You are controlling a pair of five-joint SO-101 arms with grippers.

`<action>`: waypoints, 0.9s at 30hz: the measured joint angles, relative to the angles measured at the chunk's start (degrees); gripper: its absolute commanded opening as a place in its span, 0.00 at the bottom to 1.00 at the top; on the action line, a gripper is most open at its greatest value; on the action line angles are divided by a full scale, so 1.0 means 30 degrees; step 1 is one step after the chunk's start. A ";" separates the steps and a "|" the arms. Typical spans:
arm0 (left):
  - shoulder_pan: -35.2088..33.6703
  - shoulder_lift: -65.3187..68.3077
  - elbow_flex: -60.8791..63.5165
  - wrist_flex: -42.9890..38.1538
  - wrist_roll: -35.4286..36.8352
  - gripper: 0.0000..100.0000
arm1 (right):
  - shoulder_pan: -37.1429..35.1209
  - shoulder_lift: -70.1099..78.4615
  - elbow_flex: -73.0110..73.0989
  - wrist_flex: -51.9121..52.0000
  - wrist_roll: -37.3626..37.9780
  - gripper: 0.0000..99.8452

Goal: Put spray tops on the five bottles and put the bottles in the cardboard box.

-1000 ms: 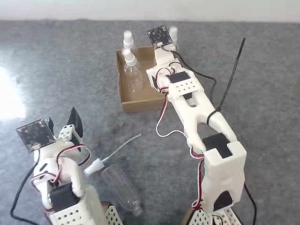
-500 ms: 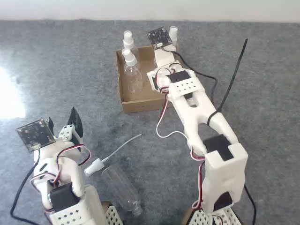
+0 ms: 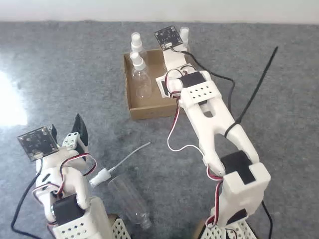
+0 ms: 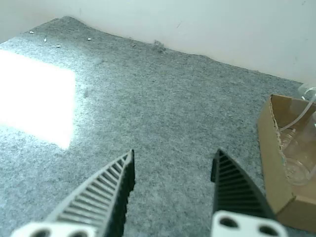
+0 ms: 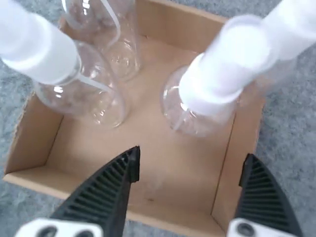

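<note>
My right gripper [image 5: 191, 155] hangs with jaws parted over the cardboard box [image 5: 244, 133] holding capped bottles [image 5: 98, 94]. The high view adds a bare bottle [image 3: 128, 201] and spray top [image 3: 102, 175] lying near my left gripper [image 4: 174, 154], likewise released.

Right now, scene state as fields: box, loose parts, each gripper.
cardboard box: four bottles standing inside
loose bottle: uncapped, lying on the table near the left arm's base
loose spray top: on the table beside that bottle
left gripper: open, over the table
right gripper: open, above the box
</note>
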 measured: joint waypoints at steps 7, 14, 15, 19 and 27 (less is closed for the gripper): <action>0.0000 0.0000 0.0000 0.0000 0.0000 0.24 | 0.0000 -0.1670 0.0000 0.2227 -0.0703 0.29; 0.0000 0.0000 0.0000 0.0000 0.0000 0.24 | 0.0000 -0.3751 0.0000 0.4366 -0.0703 0.29; 0.0000 0.0000 0.0000 0.0000 0.0000 0.24 | 0.0000 -0.4103 0.0000 0.4747 -0.0703 0.29; 0.0000 0.0000 0.0000 0.0000 0.0000 0.24 | 0.0000 -0.5568 0.0000 0.6242 -0.0703 0.29; 0.0000 0.0000 0.0000 0.0000 0.0000 0.24 | -0.0234 -0.8029 0.0000 0.9524 -0.0703 0.29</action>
